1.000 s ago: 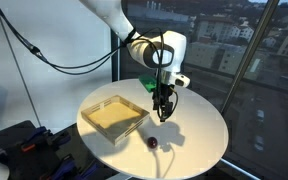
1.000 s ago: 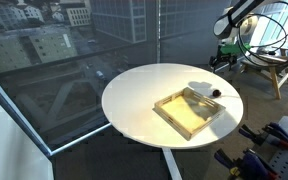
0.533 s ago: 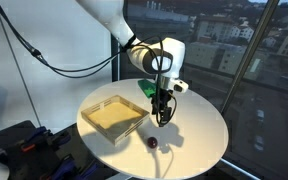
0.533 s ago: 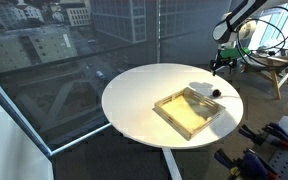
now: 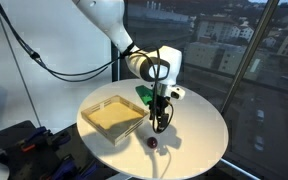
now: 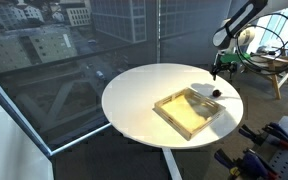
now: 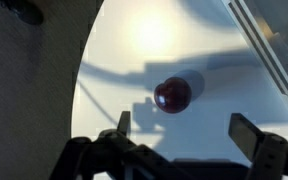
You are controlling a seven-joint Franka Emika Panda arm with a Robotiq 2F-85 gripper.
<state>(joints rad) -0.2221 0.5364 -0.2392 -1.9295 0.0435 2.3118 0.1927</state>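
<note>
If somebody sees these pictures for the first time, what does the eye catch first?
The first thing is the open pincer of the white robot arm, which hangs just above a small dark red ball near the edge of the round white table. Beside the ball on the same table lies a shallow wooden tray. Behind the glass walls, city buildings are seen from high up.
</note>
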